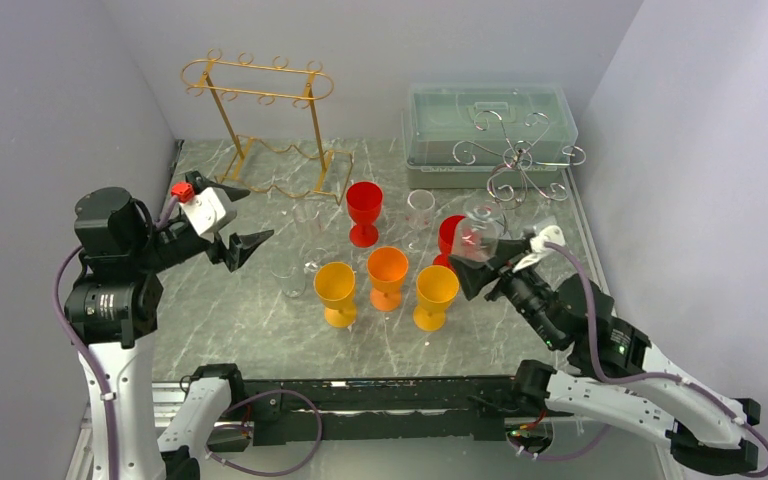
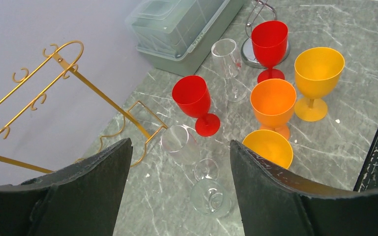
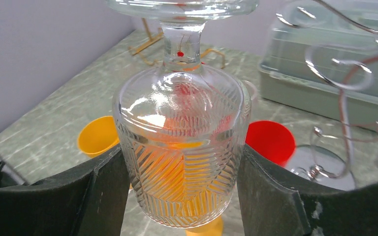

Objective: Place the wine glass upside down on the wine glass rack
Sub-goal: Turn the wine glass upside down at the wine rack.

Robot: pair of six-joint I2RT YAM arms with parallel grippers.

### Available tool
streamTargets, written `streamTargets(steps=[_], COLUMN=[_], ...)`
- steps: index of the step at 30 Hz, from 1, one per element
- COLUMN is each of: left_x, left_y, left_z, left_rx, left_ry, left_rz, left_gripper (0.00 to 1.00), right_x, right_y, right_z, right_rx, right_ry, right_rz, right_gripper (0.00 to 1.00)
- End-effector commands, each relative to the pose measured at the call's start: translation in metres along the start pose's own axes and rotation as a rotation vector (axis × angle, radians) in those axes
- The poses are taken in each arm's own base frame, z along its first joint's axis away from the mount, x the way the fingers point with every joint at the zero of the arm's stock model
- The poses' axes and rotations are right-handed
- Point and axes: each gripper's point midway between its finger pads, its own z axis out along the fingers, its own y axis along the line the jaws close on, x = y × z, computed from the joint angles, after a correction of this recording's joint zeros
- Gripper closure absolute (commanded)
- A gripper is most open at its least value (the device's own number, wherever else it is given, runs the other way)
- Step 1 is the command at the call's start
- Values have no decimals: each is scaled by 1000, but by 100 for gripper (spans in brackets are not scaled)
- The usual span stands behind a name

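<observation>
Clear ribbed wine glass [image 1: 480, 236], seen from above, hangs in the right gripper [image 1: 478, 268], just in front of the silver rack [image 1: 522, 160]. Left wrist view: left gripper [image 2: 177, 147] spread wide, empty. Right wrist view: pads [image 3: 275, 196] clasp the bowl, foot pointing up; probably light, rigid, slippery, breakable, so the bowl is a good hold.

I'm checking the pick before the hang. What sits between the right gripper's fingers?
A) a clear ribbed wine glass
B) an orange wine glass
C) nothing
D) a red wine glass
A: in the right wrist view the right gripper has a finger pressed against each side of the bowl of the clear ribbed wine glass.
</observation>
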Motion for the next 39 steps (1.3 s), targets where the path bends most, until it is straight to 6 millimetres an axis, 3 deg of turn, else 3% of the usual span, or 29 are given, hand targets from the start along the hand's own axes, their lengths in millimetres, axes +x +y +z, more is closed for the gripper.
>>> streamTargets(steps=[1,7,14,21,30,39], left_x=[-9,-1,8,14,23,26], left_y=[-2,0,0,1,0,-4], left_z=[2,6,9,13,11,8], left_rx=[11,9,11,18,3,-7], left_ry=[-48,-42,-33,-29,-7,-1], left_rz=[-37,-45,-58,-70,-53,-46], left_gripper=[22,22,22,22,22,22], right_x=[-10,-1,9,12,11,6], right_y=[-36,-67,-90,-100,-129,-134], right_z=[-12,-28,-28,-16,10,28], right_rx=[164,289,435,527,565,518], right_ry=[-108,-145,-145,-122,-105,-93], right_rz=[34,27,-39,-115,-97,-91], right_gripper=[95,97,100,100,100,100])
